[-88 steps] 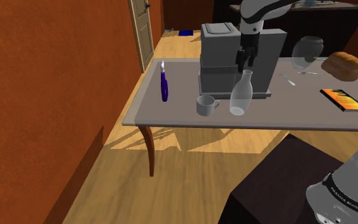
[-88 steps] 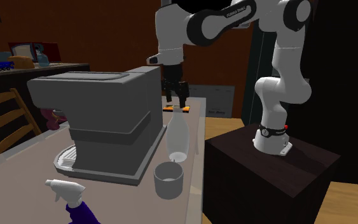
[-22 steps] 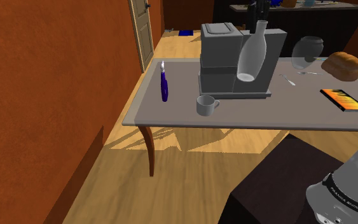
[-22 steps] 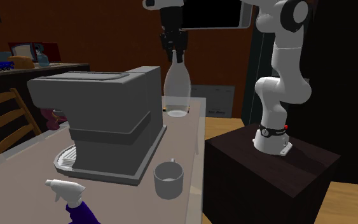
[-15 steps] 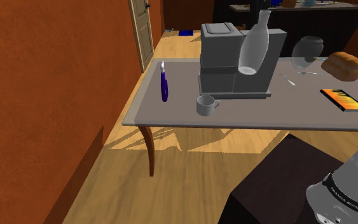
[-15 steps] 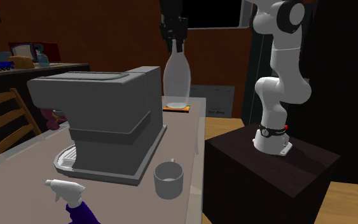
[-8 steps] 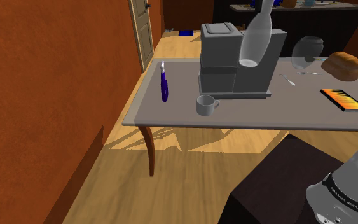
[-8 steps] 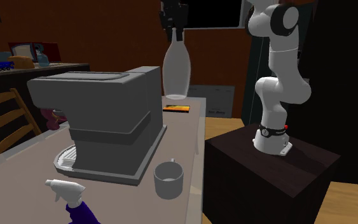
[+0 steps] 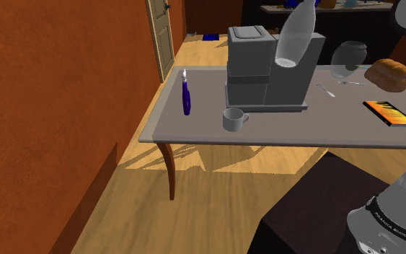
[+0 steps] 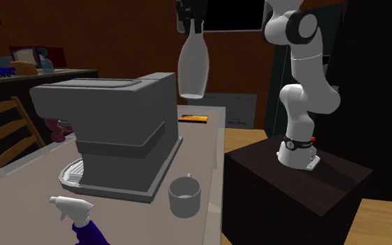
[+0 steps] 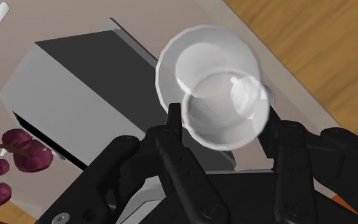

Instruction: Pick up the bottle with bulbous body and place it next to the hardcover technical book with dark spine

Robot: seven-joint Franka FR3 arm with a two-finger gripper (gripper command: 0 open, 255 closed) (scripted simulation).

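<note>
One bottle (image 9: 293, 40) gripped at neck by hand (image 10: 193, 26), hanging beside machine (image 9: 266, 68); bare counter (image 9: 316, 126) between machine and book (image 9: 391, 113); book seemingly near counter edge.

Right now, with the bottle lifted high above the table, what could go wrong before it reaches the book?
1. The gripper clasps the clear bottle by its thin neck alone, so the heavy body might slip or swing.
2. It hangs beside the grey coffee machine, and swinging sideways could strike it.
3. The book lies near a round jar and a bread loaf, which a wide swing may knock.
</note>
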